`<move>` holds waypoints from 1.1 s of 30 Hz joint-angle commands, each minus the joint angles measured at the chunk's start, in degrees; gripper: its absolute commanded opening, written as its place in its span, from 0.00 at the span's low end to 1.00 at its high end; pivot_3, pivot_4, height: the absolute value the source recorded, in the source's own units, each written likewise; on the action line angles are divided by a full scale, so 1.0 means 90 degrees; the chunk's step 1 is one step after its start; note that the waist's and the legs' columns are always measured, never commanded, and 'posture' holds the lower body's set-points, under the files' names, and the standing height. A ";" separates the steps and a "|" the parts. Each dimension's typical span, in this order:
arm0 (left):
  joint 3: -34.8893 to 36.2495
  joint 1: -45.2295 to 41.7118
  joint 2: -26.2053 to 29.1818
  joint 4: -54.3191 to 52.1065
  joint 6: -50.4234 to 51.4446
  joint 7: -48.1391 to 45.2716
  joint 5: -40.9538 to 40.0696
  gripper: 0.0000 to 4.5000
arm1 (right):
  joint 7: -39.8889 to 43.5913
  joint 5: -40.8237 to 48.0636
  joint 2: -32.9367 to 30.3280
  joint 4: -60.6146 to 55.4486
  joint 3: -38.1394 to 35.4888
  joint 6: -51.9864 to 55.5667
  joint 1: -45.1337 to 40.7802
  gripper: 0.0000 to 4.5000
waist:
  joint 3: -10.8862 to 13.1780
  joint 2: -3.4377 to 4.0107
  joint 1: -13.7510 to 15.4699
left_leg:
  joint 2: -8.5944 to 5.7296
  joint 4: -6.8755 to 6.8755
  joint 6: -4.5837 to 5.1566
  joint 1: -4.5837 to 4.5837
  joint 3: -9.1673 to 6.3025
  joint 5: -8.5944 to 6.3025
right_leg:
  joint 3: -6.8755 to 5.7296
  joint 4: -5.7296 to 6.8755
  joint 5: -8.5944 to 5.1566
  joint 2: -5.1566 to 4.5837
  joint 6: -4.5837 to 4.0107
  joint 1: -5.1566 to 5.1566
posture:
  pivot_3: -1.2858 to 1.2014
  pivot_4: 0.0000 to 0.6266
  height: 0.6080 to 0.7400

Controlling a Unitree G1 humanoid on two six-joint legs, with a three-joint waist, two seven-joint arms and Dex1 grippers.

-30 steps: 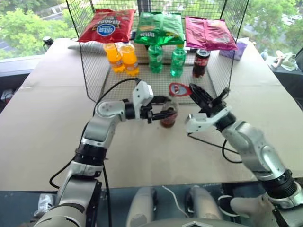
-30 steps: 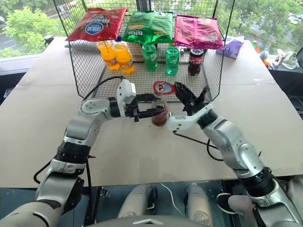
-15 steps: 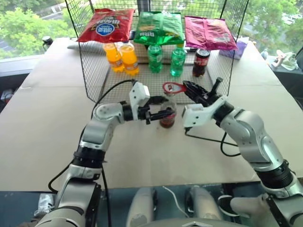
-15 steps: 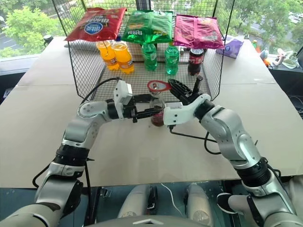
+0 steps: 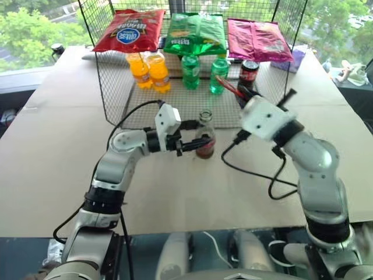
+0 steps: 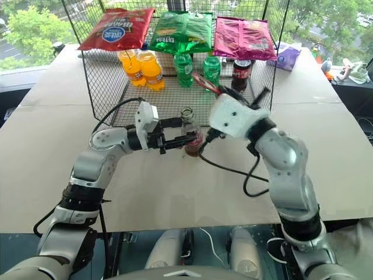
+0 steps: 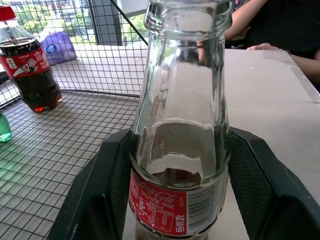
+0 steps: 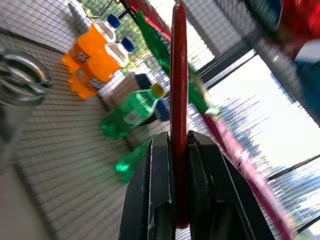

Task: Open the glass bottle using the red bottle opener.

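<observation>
Right arm swung up and rolled since earlier frame; red bottle opener (image 8: 178, 110) lifted off bottle mouth, now edge-on. Mouth looks bare, so cap probably off. Left gripper (image 5: 195, 143) reaches level from left, fingers clamped on glass bottle (image 5: 204, 135), upright on table (image 5: 52, 151) by wire rack (image 5: 111, 87). Right gripper (image 8: 177, 165) raised just right of bottle, fingers pinched tight on opener handle.

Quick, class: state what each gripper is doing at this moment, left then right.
Left gripper: closed around the glass bottle, holding it upright.
Right gripper: shut on the red bottle opener.
</observation>
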 commanded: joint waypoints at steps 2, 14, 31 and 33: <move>0.0087 0.0087 0.0080 -0.0027 -0.0012 0.0107 0.0057 0.49 | 0.0292 0.0906 0.0706 -0.0885 -0.0514 0.2871 0.0746 0.00 | 0.0001 0.0002 -0.0025 | 0.0000 0.0000 0.0000 0.0000 0.0002 -0.0001 | 0.0000 0.0000 -0.0002 0.0000 -0.0005 0.0000 | 0.52 0.24 1.00; 0.0153 0.0307 0.0062 -0.0304 0.0061 0.0387 -0.0043 0.49 | -0.0270 0.2780 0.3755 0.0605 -0.5009 0.6357 -0.1282 0.00 | 0.0006 0.0025 -0.0003 | 0.0014 -0.0011 -0.0007 -0.0008 0.0003 0.0001 | 0.0001 -0.0002 -0.0006 -0.0004 -0.0021 -0.0019 | 0.52 0.24 1.00; 0.0264 0.0661 0.0090 -0.0534 0.0035 0.0486 -0.0107 0.49 | -0.1596 0.5548 0.2966 0.1238 -0.4713 0.6357 -0.0239 0.00 | 0.0014 0.0067 -0.0172 | 0.0002 -0.0046 -0.0007 -0.0001 0.0000 0.0002 | 0.0007 -0.0004 -0.0002 0.0008 -0.0011 -0.0028 | 0.52 0.24 1.00; 0.0272 0.0677 0.0091 -0.0523 0.0025 0.0477 -0.0115 0.49 | -0.1698 0.5598 0.2930 0.1425 -0.4476 0.6357 -0.0173 0.00 | 0.0014 0.0067 -0.0173 | -0.0003 -0.0045 -0.0007 -0.0002 0.0003 0.0002 | 0.0008 -0.0004 -0.0001 0.0004 -0.0009 -0.0029 | 0.52 0.24 1.00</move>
